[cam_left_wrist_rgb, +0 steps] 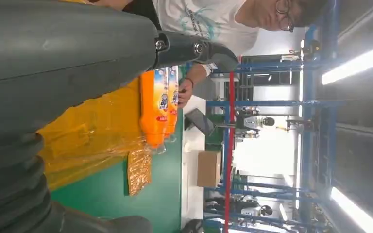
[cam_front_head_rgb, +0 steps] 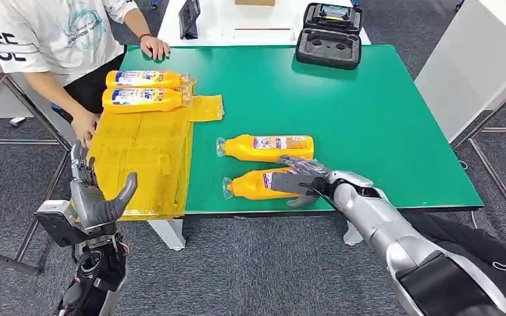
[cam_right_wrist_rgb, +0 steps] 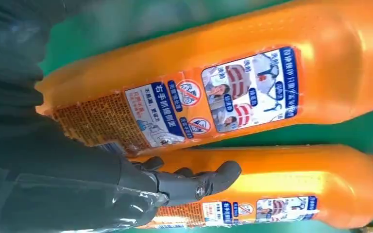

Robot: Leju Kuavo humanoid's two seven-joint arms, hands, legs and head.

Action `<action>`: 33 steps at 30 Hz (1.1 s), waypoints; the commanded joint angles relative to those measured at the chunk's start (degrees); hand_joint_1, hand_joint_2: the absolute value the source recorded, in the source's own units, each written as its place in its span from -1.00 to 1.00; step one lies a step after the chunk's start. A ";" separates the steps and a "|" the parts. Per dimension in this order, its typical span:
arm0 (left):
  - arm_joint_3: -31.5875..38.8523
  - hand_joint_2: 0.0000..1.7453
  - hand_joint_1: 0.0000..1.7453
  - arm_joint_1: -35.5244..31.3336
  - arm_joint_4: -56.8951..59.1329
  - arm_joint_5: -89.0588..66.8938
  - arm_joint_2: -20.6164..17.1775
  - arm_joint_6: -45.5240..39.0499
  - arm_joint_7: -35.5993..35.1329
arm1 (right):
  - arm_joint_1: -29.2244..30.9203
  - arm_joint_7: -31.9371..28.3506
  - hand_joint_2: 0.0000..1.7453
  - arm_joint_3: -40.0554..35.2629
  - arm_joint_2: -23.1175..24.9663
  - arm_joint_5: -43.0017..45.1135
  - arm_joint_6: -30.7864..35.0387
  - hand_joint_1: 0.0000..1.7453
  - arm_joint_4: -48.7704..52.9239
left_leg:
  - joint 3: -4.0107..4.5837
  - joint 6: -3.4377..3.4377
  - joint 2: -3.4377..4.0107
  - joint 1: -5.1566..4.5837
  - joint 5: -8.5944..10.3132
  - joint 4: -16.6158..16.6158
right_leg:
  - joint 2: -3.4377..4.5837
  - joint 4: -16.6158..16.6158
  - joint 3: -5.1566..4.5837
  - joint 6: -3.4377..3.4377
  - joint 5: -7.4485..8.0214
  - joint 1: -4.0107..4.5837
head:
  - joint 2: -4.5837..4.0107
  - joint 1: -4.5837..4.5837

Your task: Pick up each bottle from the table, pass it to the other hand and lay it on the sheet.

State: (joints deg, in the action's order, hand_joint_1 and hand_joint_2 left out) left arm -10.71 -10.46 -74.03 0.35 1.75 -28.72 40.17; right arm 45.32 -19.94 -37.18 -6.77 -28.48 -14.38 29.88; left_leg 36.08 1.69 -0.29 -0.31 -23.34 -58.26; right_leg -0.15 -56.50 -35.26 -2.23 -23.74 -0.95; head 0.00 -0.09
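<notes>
Two orange bottles lie side by side on the green table (cam_front_head_rgb: 369, 118): a far bottle (cam_front_head_rgb: 267, 147) (cam_right_wrist_rgb: 213, 97) and a near bottle (cam_front_head_rgb: 253, 185) (cam_right_wrist_rgb: 296, 179), caps pointing left. My right hand (cam_front_head_rgb: 300, 179) straddles the near bottle's base end, with fingers (cam_right_wrist_rgb: 194, 182) reaching over its far side between the two bottles and the thumb on its near side. That bottle still lies flat on the table. The yellow sheet (cam_front_head_rgb: 145, 158) (cam_left_wrist_rgb: 92, 131) covers the table's left part, with two more bottles (cam_front_head_rgb: 146, 89) (cam_left_wrist_rgb: 158, 107) lying at its far end. My left hand (cam_front_head_rgb: 95, 197) is raised and empty off the sheet's near left corner.
A person sits at the table's far left, one hand (cam_front_head_rgb: 84, 125) on the sheet's left edge and the other (cam_front_head_rgb: 154, 46) on the table's back edge. A black open case (cam_front_head_rgb: 329, 36) sits at the back. A white counter (cam_front_head_rgb: 481, 52) stands to the right.
</notes>
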 commanded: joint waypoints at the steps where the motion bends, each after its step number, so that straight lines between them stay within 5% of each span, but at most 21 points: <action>1: 1.47 1.00 -1.00 -0.95 2.47 0.06 0.63 0.17 -0.17 | 3.12 0.60 1.00 -2.44 -0.59 -0.46 -1.29 -1.00 -5.66 | -0.14 -0.08 0.00 0.05 -0.05 0.01 | -0.01 0.03 0.16 0.08 -0.05 0.05 | 0.00 0.00; 27: 3.36 1.00 -1.00 -2.52 4.32 2.24 1.91 1.16 -0.17 | 0.71 1.96 1.00 -1.62 -4.44 0.07 -5.37 -0.96 -6.44 | -0.32 -0.13 -0.09 0.11 -0.09 0.05 | -0.11 0.11 0.35 0.11 -0.10 0.11 | 0.00 0.00; 29: 3.17 1.00 -1.00 -2.69 5.05 2.23 1.91 1.61 -0.17 | 0.61 1.98 1.00 -1.53 -4.56 0.06 -5.29 -0.74 -6.52 | -0.32 -0.13 -0.14 0.09 -0.09 0.05 | -0.15 0.09 0.36 0.11 -0.12 0.10 | 0.00 -0.02; 30: 3.21 1.00 -1.00 -2.75 5.50 2.26 2.23 1.51 -0.17 | 0.38 1.85 1.00 -1.61 -4.51 -0.01 -5.36 -0.20 -6.59 | -0.20 -0.08 -0.10 0.06 -0.04 0.03 | -0.11 0.08 0.23 0.07 -0.06 0.07 | 0.00 0.00; 31: 3.04 1.00 -1.00 -2.81 5.69 2.10 2.31 1.72 -0.17 | 0.25 2.03 1.00 -1.70 -4.45 -0.23 -4.87 0.68 -6.62 | -0.32 -0.12 -0.09 0.10 -0.08 0.04 | -0.11 0.11 0.35 0.11 -0.09 0.11 | 0.00 0.00; 33: 3.04 1.00 -1.00 -2.81 5.69 2.10 2.31 1.72 -0.17 | 0.25 2.03 1.00 -1.70 -4.45 -0.23 -4.87 0.68 -6.62 | -0.31 -0.11 -0.02 0.07 -0.09 0.04 | -0.04 0.10 0.32 0.09 -0.08 0.08 | 0.00 0.00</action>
State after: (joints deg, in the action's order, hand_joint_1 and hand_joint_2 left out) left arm -9.09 -11.12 -72.30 2.40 2.99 -27.45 40.17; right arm 45.53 -18.23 -37.62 -10.86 -28.33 -19.54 26.45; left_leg 36.05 1.69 -0.27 -0.32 -23.34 -58.27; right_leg -0.14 -56.49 -35.25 -2.23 -23.73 -0.95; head 0.00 -0.09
